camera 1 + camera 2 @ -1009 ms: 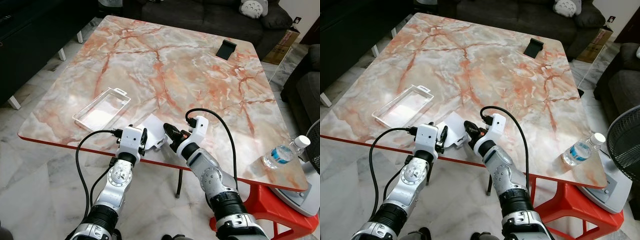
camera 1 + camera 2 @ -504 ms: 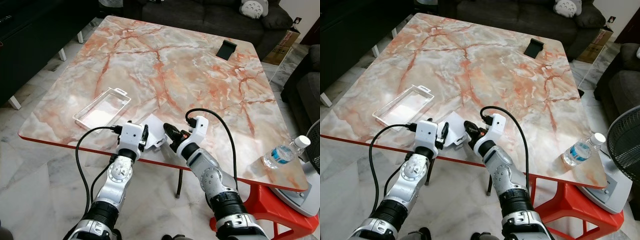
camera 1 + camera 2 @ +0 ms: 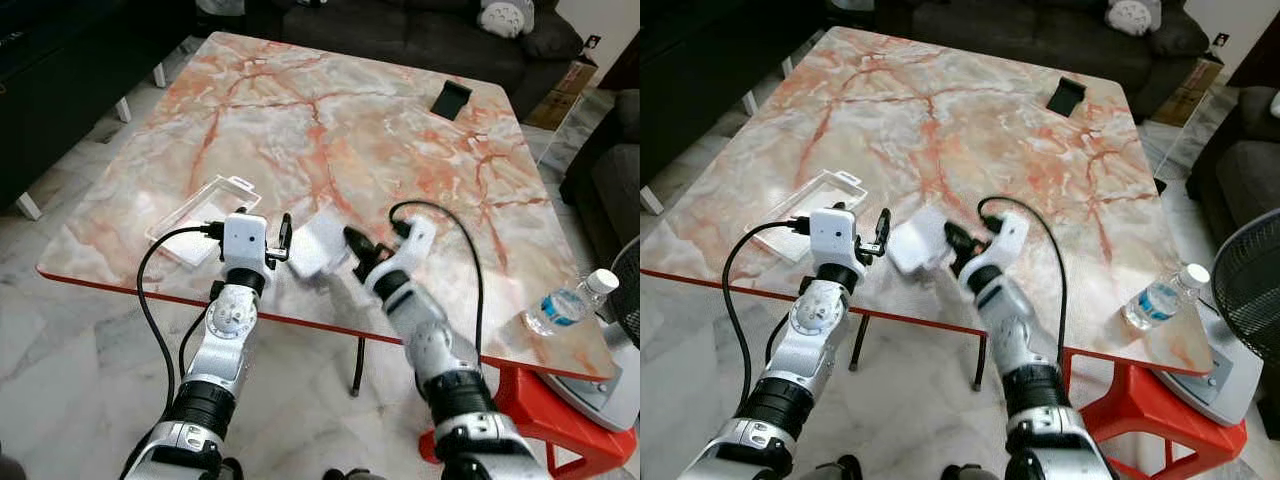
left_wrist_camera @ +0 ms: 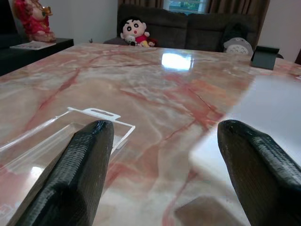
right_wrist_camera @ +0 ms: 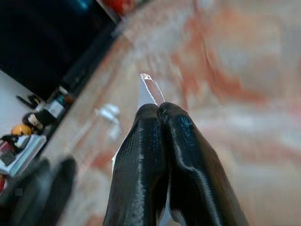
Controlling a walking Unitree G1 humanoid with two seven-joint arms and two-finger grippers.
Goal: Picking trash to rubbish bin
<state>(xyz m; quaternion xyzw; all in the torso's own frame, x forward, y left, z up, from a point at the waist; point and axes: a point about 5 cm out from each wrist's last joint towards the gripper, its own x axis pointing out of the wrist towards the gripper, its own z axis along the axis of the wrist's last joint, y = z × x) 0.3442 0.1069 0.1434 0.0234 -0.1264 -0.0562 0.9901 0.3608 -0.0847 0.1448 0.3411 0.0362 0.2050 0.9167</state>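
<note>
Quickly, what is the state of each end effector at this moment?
Left end effector: open, holding nothing.
Right end effector: shut on the white packaging, lifted off the table.

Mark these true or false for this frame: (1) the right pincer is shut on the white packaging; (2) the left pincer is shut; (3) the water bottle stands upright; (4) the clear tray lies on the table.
1. True: the right pincer is shut on the white packaging.
2. False: the left pincer is open, holding nothing.
3. False: the water bottle lies on its side.
4. True: the clear tray lies on the table.
</note>
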